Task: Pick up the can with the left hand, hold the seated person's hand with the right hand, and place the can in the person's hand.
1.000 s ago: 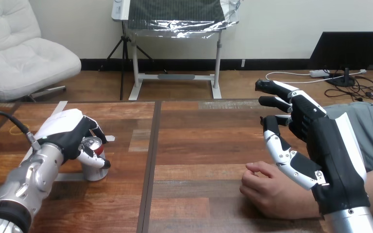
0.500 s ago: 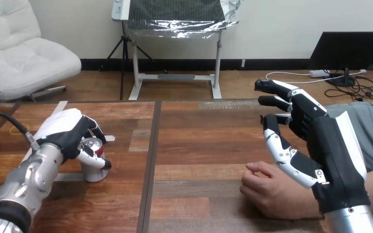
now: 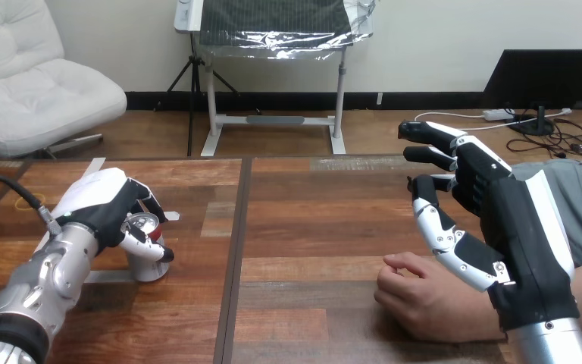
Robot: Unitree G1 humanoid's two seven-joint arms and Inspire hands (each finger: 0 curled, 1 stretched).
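Left hand: my left hand (image 3: 106, 206), black with a white shell on its back, is at the left side of the brown wooden plank table (image 3: 311, 227). Its fingers and thumb are curled round the can's upper part.

Can: the short silver metal can (image 3: 148, 265), with a touch of red on its side, stands upright with its base on the table inside my left hand's grasp. Its shiny top shows between my fingers and thumb.

Left arm: my silver forearm comes in from the lower left corner and slants up to the can.

Right hand: my right hand (image 3: 515, 227), black with white-shelled jointed fingers, is raised at the right side. Its fingers are spread and nearly straight, pointing left and away from me, and it holds nothing.

Person's hand: the person's bare hand (image 3: 424, 299) rests on the table at the lower right, loosely curled, with its knuckles towards the table's middle.

Right hand and person's hand: my thumb hangs over the person's hand and my palm stands over their wrist. None of my fingers is wrapped round either. I cannot tell whether my hand touches the wrist.

Can and person's hand: well apart, on opposite sides of the table.
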